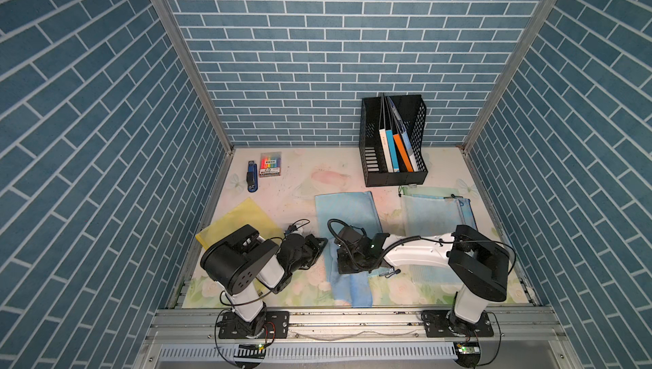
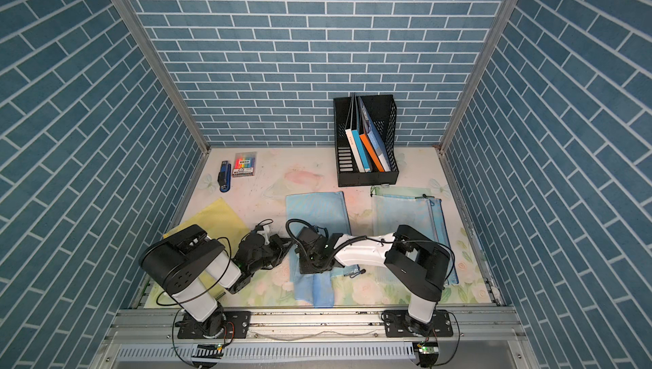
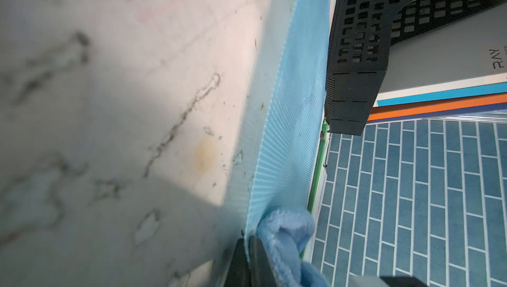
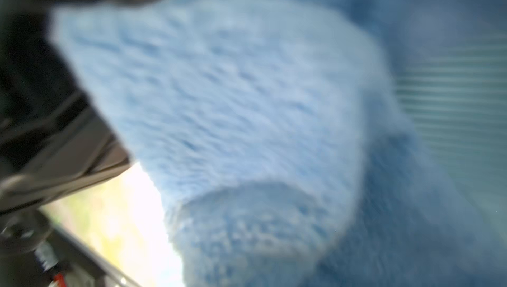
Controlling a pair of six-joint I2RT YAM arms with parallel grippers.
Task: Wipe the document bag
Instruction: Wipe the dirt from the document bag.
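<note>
The blue document bag [image 1: 347,210] [image 2: 317,208] lies flat mid-table. Its near left edge is pinched between the jaws of my left gripper [image 1: 321,242] [image 3: 248,240], which is shut on it. In the left wrist view the ribbed blue bag [image 3: 290,107] runs away from the jaws, with the fluffy blue cloth [image 3: 285,233] right beside them. My right gripper [image 1: 345,261] [image 2: 311,261] is low over the near end of the bag, shut on the cloth [image 1: 352,288] [image 4: 233,107]. The cloth trails toward the front edge and hides the right jaws in the wrist view.
A yellow bag [image 1: 240,219] lies at the left under my left arm. Clear mesh bags [image 1: 434,208] lie at the right. A black file rack [image 1: 393,141] with books stands at the back. A stapler [image 1: 251,182] and a highlighter pack [image 1: 271,165] sit back left.
</note>
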